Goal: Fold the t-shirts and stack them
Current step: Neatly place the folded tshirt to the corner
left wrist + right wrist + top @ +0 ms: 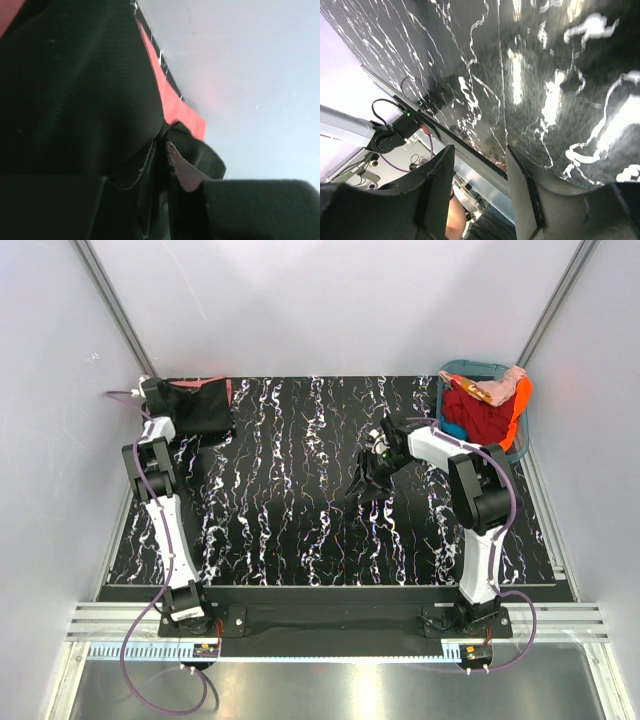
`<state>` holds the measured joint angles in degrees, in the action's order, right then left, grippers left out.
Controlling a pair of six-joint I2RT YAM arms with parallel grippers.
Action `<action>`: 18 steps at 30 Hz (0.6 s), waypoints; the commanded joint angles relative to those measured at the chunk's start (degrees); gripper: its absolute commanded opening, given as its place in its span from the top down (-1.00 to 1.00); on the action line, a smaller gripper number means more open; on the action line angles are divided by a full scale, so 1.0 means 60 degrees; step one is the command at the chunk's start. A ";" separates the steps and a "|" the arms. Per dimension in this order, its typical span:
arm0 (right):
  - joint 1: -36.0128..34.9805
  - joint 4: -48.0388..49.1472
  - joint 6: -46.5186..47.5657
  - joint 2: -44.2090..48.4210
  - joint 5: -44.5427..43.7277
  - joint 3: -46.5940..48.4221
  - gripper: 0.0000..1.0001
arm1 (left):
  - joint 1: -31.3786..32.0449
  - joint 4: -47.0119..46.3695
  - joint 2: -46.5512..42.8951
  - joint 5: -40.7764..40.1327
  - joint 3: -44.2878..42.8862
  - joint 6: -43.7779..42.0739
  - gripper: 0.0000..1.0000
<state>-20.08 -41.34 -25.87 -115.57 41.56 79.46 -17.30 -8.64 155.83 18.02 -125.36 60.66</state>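
From above, I am reaching my left claw (158,395) to the far left corner of the tabletop (290,500). The black t-shirt (200,412) is lying there in a compact, folded shape. A thin edge of the coral-pink t-shirt (229,392) is showing at its far side, so I judge the black one is sitting on top of it as a stack. My right claw (372,462) is hanging over the middle of the tabletop, well apart from the stack and near the teal basket (470,366), which is holding other red and orange clothes.

In the left wrist view, my left claw (161,160) is narrow and is pinching a puckered fold of the black t-shirt (75,100). The coral-pink t-shirt (187,117) is peeking out just beside and under it, close to the wall.

In the right wrist view, my right claw (480,185) is standing half open with nothing between the fingers. It is looking at the marbled tabletop (545,75) and past its edge.

I think the step in hand is tidying the black t-shirt on the stack. To do it well, I should be gripping only the black layer, not the coral one below, and moving the fold low and slowly so the lower shirt is not dragged. Before letting go, I should be lining up the edges. The free right claw could be pressing the stack down if it slides.
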 commanded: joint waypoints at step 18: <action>0.0035 -0.0053 0.0093 0.0671 0.0017 -0.0190 -0.05 | 0.0261 -0.2556 -0.3468 0.0204 0.3531 0.0377 0.49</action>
<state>-20.08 -42.74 -25.32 -116.25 41.50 79.61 -16.60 -15.00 143.85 16.25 -107.98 63.22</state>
